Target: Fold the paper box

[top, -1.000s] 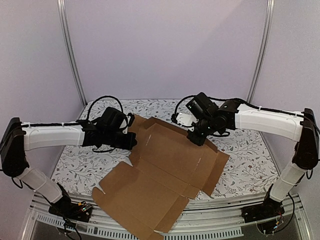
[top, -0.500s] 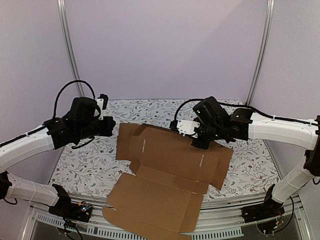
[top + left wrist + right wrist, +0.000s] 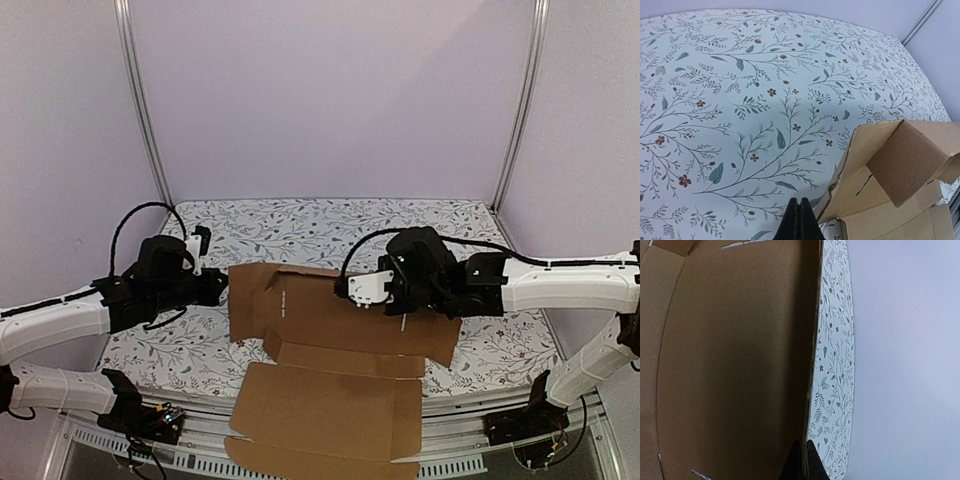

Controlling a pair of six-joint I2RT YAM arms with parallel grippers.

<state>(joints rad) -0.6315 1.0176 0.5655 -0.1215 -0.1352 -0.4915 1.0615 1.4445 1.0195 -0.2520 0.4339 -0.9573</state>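
The paper box point(image 3: 330, 325) is a flat brown die-cut cardboard sheet in the middle of the table. Its near panel hangs over the front edge. My left gripper point(image 3: 222, 289) is shut and sits just off the sheet's left edge, holding nothing. In the left wrist view its tips point(image 3: 799, 204) hover over the cloth beside a raised corner flap of the paper box point(image 3: 890, 165). My right gripper point(image 3: 352, 290) is shut on the back panel. In the right wrist view its tips point(image 3: 803, 446) line up with the back edge of the paper box point(image 3: 730, 365). They pinch that edge.
The table point(image 3: 300, 222) wears a white cloth with a leaf pattern. Lilac walls close in the back and both sides, with metal posts point(image 3: 140, 110) at the far corners. The arm bases stand at the near rail.
The sheet has swung from slanted to square with the table and slid toward the front. My left gripper drew back left off the sheet. My right gripper moved left and nearer with it.
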